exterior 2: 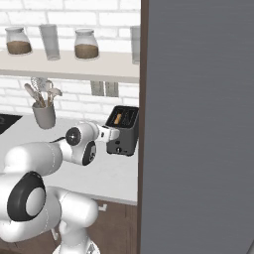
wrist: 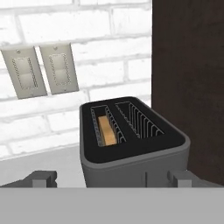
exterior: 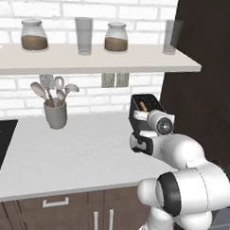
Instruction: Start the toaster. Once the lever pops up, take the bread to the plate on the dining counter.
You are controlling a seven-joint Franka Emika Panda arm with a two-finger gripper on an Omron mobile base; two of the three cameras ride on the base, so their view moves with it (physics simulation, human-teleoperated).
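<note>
The toaster (wrist: 131,144) sits on the white worktop (exterior: 77,153) against the brick wall, right of two wall outlets (wrist: 41,70). The bread (wrist: 106,130) stands in its left slot. The gripper (wrist: 111,178) hovers before it, fingers spread wide, holding nothing. No writing is legible.

Bread (wrist: 107,130) in toaster (wrist: 131,148) – left slot.

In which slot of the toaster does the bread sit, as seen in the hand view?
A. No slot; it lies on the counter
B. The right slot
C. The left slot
C: the bread stands in the left slot of the toaster; the right slot shows bare wires.
</note>
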